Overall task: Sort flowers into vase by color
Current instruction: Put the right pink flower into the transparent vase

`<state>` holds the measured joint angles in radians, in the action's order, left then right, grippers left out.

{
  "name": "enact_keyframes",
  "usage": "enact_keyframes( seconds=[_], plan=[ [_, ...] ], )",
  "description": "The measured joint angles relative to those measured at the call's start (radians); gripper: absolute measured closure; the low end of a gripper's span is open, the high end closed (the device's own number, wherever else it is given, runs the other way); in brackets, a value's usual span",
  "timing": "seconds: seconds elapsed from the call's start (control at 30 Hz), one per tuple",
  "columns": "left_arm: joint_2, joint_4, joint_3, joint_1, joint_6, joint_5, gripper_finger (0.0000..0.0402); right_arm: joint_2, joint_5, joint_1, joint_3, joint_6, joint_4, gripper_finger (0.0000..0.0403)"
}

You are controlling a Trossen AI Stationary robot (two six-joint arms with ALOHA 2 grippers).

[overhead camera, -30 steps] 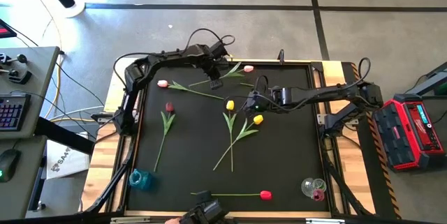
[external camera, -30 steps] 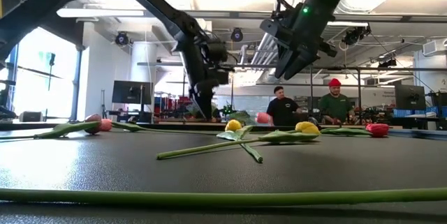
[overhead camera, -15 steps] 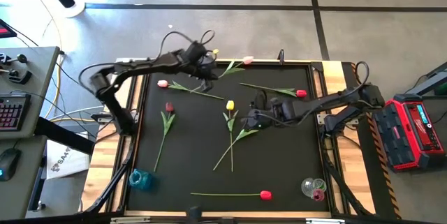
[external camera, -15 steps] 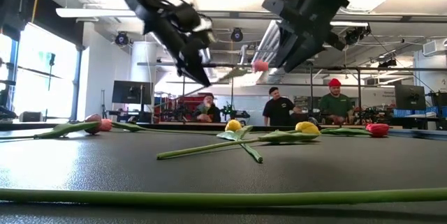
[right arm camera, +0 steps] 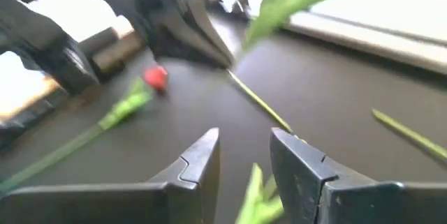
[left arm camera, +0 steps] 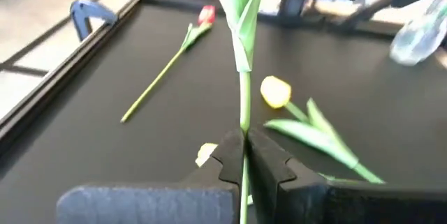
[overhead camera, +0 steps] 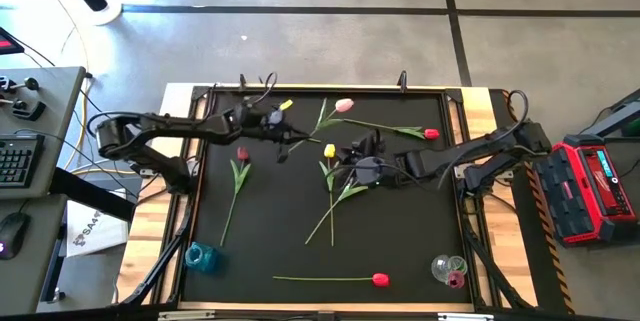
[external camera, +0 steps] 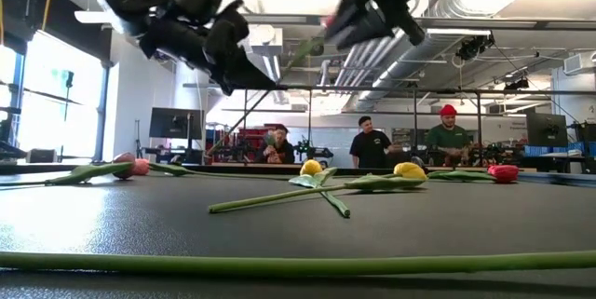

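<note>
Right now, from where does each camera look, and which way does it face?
High view: above the table, facing straight down; shows both arms, left gripper, right gripper.
Low view: at tabletop height, facing level across into the room; both arms enter from above.
Left wrist view: on the left arm, looking past its fingers, shut on a green stem.
Right wrist view: on the right arm, looking past its open fingers.
Shared: both wrist views show that held stem.

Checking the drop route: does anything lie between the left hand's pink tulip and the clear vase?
Yes. The right arm stretches across the mat between the lifted pink tulip and the clear vase, right hand by the yellow tulips.
</note>
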<state>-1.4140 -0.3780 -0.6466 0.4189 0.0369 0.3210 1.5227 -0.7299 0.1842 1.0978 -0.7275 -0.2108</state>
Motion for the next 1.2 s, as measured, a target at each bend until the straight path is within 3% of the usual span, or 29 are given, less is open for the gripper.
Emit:
enact_keyframes(
  seconds=[0.23,0.57,0.73,0.83,1.03,1.2],
  plan=[
    [0.006,-0.32,0.114,-0.083,-0.122,0.0,0.0401,0.003,-0.005,0.005,0.0,0.112,0.185,0.029],
    [0.005,-0.41,0.116,-0.225,-0.105,-0.019,0.0401,0.071,0.053,-0.007,0.0,0.129,0.346,0.0274],
    [0.006,-0.437,0.116,-0.269,-0.122,-0.034,0.0401,0.122,0.046,0.028,0.0,0.227,0.485,0.0252],
    [0.005,-0.437,0.116,-0.297,-0.137,-0.061,0.0401,0.14,0.004,0.052,0.001,0.264,0.552,0.0245],
    [0.005,-0.442,0.116,-0.359,-0.141,-0.079,0.0401,0.141,-0.21,0.103,0.001,0.257,0.552,0.0259],
    [0.005,-0.441,0.116,-0.402,-0.148,-0.14,0.0401,0.141,-0.216,0.142,0.001,0.256,0.557,0.0292]
  ],
)
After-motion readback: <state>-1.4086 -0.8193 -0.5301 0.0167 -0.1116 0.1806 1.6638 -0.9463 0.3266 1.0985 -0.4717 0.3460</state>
